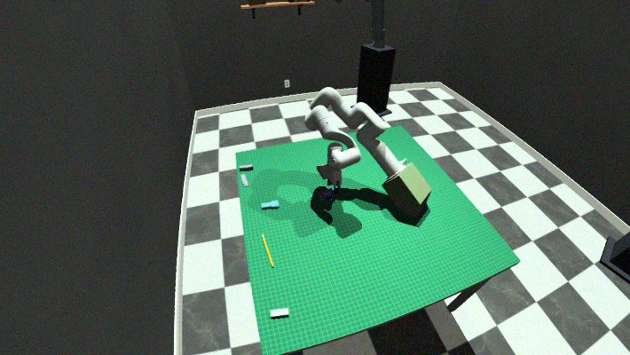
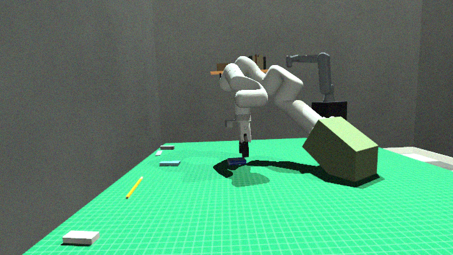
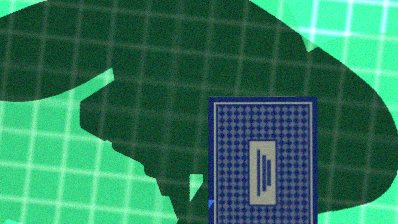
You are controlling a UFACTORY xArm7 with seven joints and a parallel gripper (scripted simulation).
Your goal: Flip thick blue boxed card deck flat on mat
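The thick blue boxed card deck [image 2: 237, 161] lies flat on the green mat [image 2: 255, 204], in the arm's shadow near the mat's middle. It also shows in the top view [image 1: 326, 193] and in the wrist view [image 3: 263, 160], where its patterned broad face with a grey emblem points up at the camera. My gripper [image 2: 244, 153] hangs just above and a little behind the deck, pointing down, with its fingers open and nothing between them. It also shows in the top view [image 1: 335, 185]. The fingertips are not in the wrist view.
An olive box [image 2: 341, 148] covers the arm's base at the right. On the left of the mat lie a light-blue block [image 2: 170, 163], two small grey pieces [image 2: 167, 147], a yellow pencil [image 2: 134, 187] and a white block [image 2: 80, 237].
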